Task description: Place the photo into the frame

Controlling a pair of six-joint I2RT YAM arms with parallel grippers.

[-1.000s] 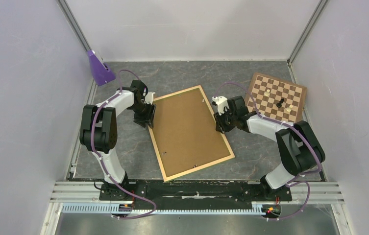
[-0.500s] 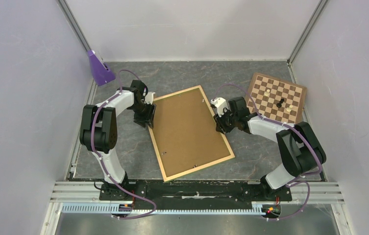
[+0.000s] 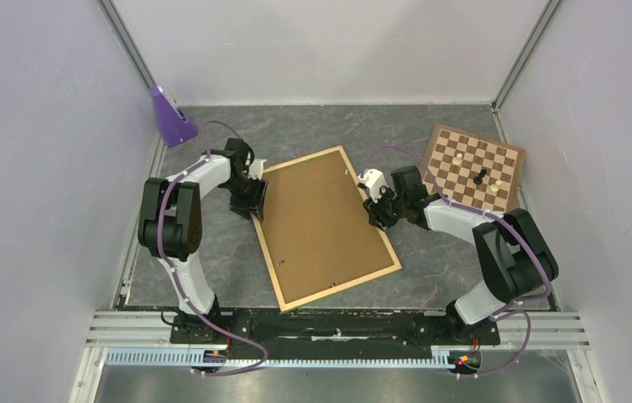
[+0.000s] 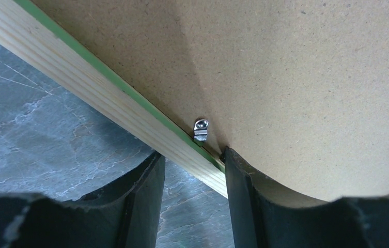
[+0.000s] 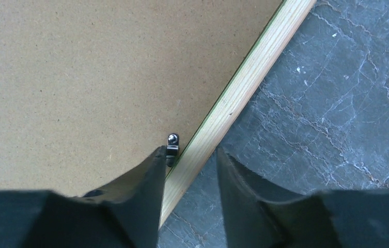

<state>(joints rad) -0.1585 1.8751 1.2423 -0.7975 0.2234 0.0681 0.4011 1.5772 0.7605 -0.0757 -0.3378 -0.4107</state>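
The frame point(image 3: 271, 252) lies face down in mid-table, pale wood rails up, with a brown hardboard panel point(image 3: 322, 222) filling it. The photo is hidden. My left gripper point(image 3: 252, 200) is open astride the left rail point(image 4: 78, 82): one finger is outside the rail, the other rests on the panel point(image 4: 295, 77) beside a small metal clip point(image 4: 201, 128). My right gripper point(image 3: 377, 214) is open astride the right rail point(image 5: 249, 77), its inner finger on the panel point(image 5: 78, 77) next to another clip point(image 5: 172, 143). A green edge shows along both rails.
A brown-and-cream chessboard point(image 3: 473, 166) with a few pieces lies at the back right. A purple wedge-shaped object point(image 3: 169, 117) stands at the back left corner. Walls close in the grey marbled table point(image 3: 438, 260) on three sides.
My right gripper has shifted slightly left and away along the right rail. My left gripper has barely moved. The frame and panel lie as before.
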